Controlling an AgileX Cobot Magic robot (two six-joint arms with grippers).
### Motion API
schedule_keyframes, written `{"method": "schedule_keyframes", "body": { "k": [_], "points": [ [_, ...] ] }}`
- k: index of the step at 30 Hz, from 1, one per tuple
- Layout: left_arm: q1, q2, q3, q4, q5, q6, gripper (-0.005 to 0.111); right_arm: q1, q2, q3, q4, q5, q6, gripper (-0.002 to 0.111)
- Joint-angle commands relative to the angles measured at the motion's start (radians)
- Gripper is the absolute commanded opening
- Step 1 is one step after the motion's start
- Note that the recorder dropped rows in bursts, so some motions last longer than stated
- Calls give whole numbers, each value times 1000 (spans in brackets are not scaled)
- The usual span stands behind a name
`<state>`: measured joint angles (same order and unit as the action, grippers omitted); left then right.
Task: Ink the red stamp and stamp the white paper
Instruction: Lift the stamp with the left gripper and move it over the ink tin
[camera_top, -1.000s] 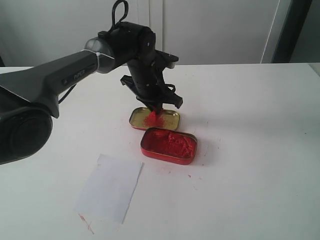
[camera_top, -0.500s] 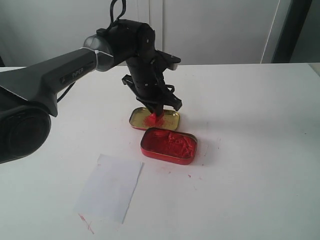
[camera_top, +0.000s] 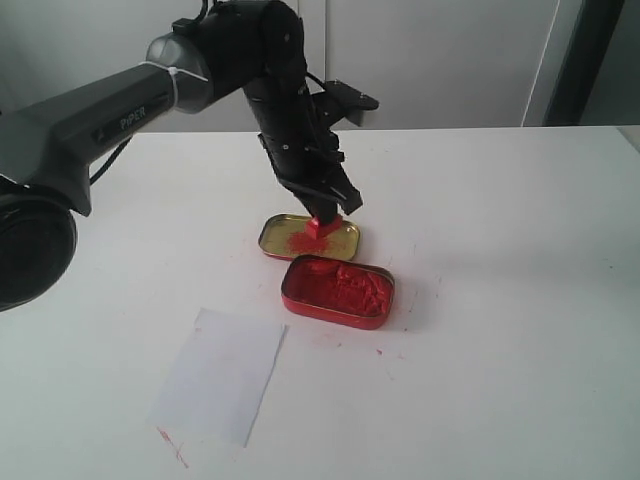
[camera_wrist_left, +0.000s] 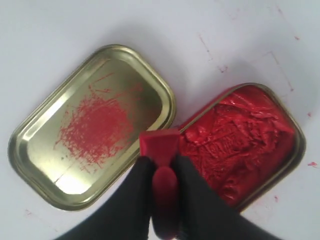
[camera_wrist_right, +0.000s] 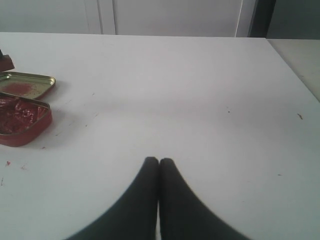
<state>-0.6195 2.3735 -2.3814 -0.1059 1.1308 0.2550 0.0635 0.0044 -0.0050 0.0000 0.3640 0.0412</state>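
Jaws of the left gripper (camera_top: 325, 215) (camera_wrist_left: 161, 162) are pinched narrow on the handle of the red stamp (camera_top: 322, 228) (camera_wrist_left: 160, 147), whose square block base points down at the table (camera_top: 500, 250). The stamp is just beside the red tin of lumpy red paste (camera_top: 320, 308) (camera_wrist_left: 298, 145), over the rim of the gold-coloured tin lid (camera_top: 280, 240) (camera_wrist_left: 60, 165) on the side that faces the tin; the base is clear of the lid. The lid lies open side up, touching or nearly touching the tin, with a scratchy red smear on its floor. The white paper (camera_top: 220, 375) lies flat on the table, one corner close to the tin, on the side away from the lid and towards the left arm's side. A thin red streak marks the table just beside the paper's corner farthest from the tin. The right gripper (camera_wrist_right: 159, 167) is well above bare table, well apart from the tin, its jaws pressed together with nothing between them.
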Motion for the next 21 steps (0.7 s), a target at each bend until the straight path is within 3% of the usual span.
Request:
{"method": "schedule_keyframes", "body": {
  "k": [1, 9, 21],
  "points": [
    [-26, -24, -6, -57, 90, 92, 0, -6, -4, 5, -8, -15, 0, 0],
    [-77, -40, -4, -75, 90, 267, 0, -6, -4, 5, -8, -15, 0, 0],
    [-80, -78, 17, -157, 90, 340, 0, -6, -4, 5, -8, -15, 0, 0]
  ]
}}
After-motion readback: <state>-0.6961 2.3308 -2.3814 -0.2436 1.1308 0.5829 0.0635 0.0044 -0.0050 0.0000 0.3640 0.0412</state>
